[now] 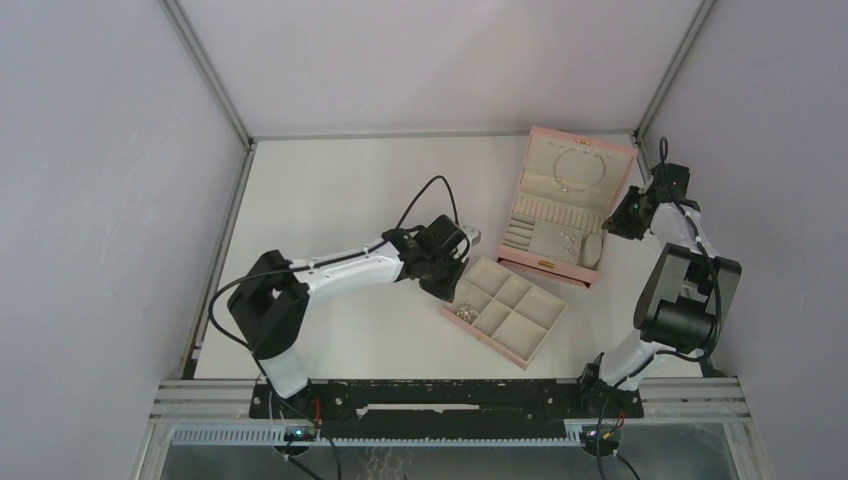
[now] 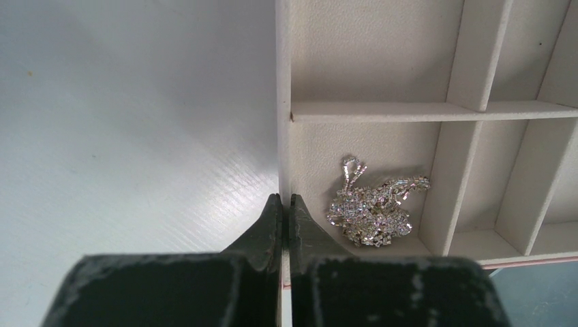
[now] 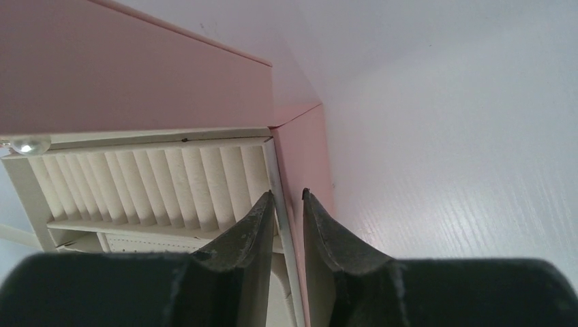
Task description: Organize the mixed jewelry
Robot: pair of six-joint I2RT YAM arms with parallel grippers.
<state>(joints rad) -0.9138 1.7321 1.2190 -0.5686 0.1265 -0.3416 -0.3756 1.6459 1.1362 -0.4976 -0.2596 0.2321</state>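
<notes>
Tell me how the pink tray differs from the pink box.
The pink box has a lid standing open; the pink tray has none. The tray holds six square cells; the box has ribbed ring rolls. Both are pink outside, cream inside.

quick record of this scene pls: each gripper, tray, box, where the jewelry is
left gripper: shut on the outer wall of the pink tray
right gripper: jaws a little apart, astride the right wall of the pink box; grip unclear
pink tray: divided into compartments, on the table in front of the box
silver cluster: in the tray's corner compartment next to the left gripper
pink box: lid open
small pieces: in the box's base, too small to identify
</notes>
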